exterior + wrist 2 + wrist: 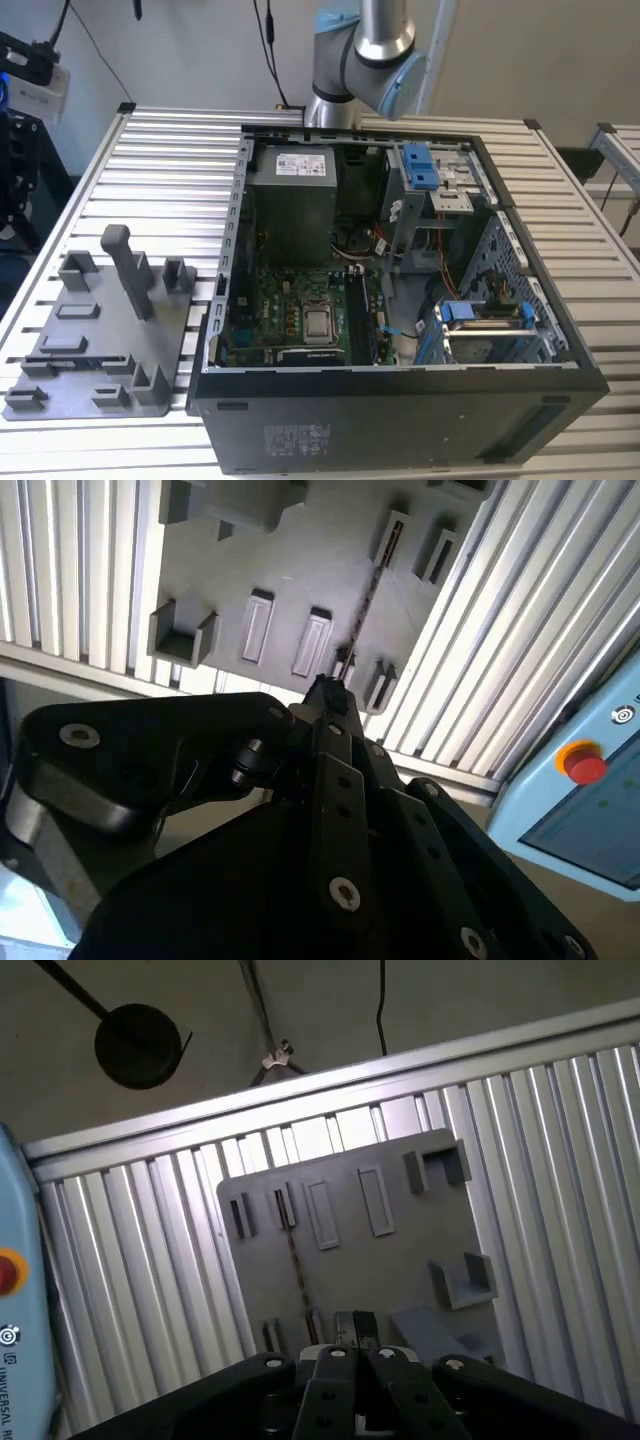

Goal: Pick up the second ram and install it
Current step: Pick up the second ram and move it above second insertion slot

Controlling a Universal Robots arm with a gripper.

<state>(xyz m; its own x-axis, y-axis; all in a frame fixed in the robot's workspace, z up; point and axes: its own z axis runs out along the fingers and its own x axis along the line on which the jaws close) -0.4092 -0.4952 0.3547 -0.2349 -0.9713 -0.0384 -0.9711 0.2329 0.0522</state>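
Observation:
The second ram is a thin dark strip standing on its edge in a slot of the grey tray. In the second wrist view the same ram runs across the tray between small holders. My gripper hangs well above the tray, its black fingertips together and holding nothing, with its tip over the near end of the ram. In the exterior view the tray lies to the left of the open computer case, and the arm rises out of the picture at the back.
The motherboard lies in the case floor, with a grey power supply behind it and blue-tabbed drive cages on the exterior view's right. A tall grey post stands on the tray. A box with a red button sits beside the slatted table.

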